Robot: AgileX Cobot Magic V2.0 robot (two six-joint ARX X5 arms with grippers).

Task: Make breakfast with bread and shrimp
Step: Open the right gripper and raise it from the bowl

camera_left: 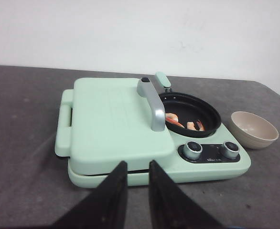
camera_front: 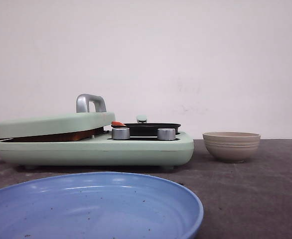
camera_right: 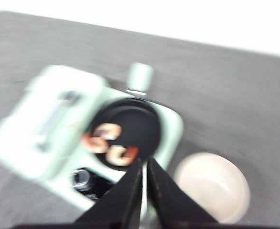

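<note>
Orange-red shrimp pieces lie in the black round pan of the mint-green breakfast maker. In the blurred right wrist view, curled shrimp sit in the pan's near half. One shrimp tip peeks over the pan rim in the front view. The bread is hidden; only a brown strip shows in the slit under the shut lid. My left gripper hangs before the maker's front edge, jaws slightly apart and empty. My right gripper hovers over the pan's edge, jaws nearly together, holding nothing.
An empty beige bowl stands to the right of the maker. A large blue plate lies at the table's front. Two silver knobs sit on the maker's front, and a silver handle rises from its lid.
</note>
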